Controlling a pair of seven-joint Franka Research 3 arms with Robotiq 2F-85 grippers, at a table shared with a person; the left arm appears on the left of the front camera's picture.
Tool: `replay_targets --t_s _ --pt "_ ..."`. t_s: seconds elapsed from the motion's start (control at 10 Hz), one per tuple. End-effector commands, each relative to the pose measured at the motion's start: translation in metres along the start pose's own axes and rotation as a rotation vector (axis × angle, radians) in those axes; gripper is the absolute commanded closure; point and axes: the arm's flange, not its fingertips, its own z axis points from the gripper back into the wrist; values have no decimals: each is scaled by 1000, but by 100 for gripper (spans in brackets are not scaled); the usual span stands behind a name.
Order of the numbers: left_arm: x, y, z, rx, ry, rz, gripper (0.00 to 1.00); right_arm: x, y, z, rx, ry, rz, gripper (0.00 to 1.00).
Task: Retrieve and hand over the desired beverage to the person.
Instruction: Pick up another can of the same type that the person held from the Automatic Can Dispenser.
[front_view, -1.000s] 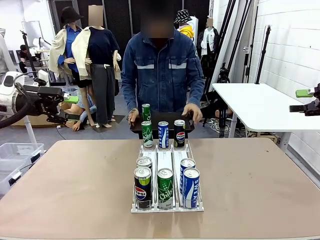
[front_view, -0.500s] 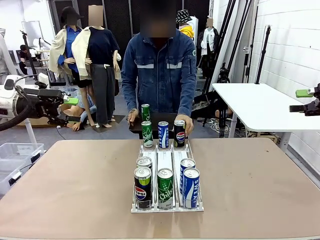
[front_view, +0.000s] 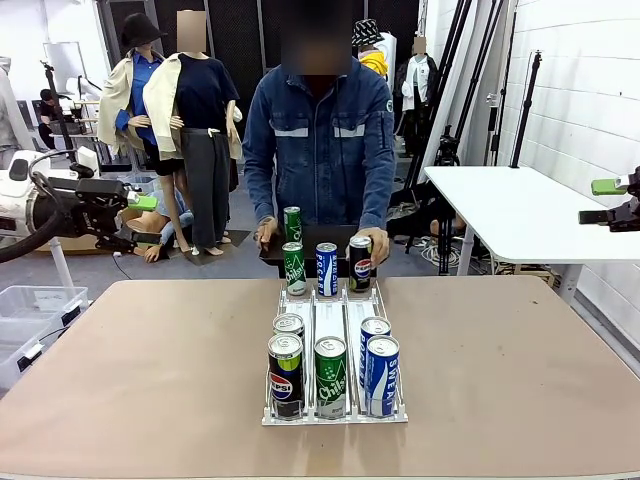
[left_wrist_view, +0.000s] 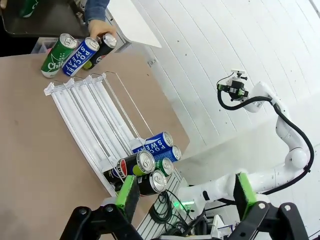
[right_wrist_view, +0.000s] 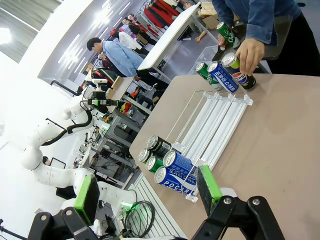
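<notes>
On the tan table, front view: nine drink cans, five at the near end of the clear three-lane plastic rack, three at its far end, one green on the dark tray beyond. The person in a blue denim jacket wraps a hand round the far black Pepsi can. Open tabletop flanks the rack. Left wrist view: left gripper spread wide. Right wrist view: right gripper spread wide.

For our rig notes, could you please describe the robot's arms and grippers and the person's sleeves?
The left arm and right arm are white and rounded, the left with a looping black cable. The left gripper and right gripper are black with green pads. The person wears long dark blue denim sleeves.
</notes>
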Motion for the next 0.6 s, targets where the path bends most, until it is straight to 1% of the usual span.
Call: replay_targets --t_s 0.0,0.5 --pt "0 0 1 -3 -3 0 0 0 1 0 13 -5 3 0" --pt "0 0 1 -3 -3 0 0 0 1 0 13 -5 3 0"
